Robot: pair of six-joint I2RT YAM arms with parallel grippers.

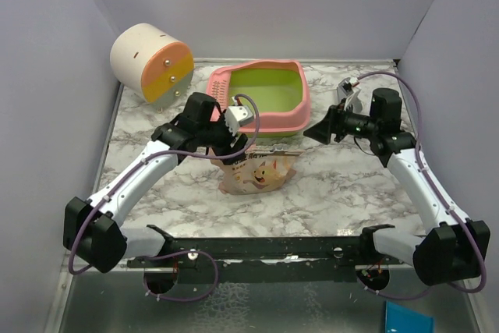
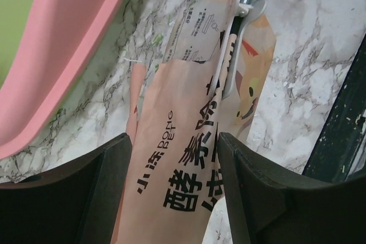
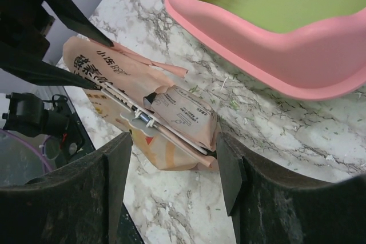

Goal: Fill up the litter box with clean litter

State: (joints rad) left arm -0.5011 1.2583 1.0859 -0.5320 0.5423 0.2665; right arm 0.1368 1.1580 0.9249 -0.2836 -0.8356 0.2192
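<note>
litter box | just behind left pincer, left of right pincer | both apart

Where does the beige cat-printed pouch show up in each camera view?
Top external: the pouch sits at centre, just in front of the litter box.
Left wrist: the pouch fills the middle, running from the bottom edge to the upper right.
Right wrist: the pouch is left of centre.
Shared landmark: the pink litter box, upper left in left wrist, upper right in right wrist.
</note>
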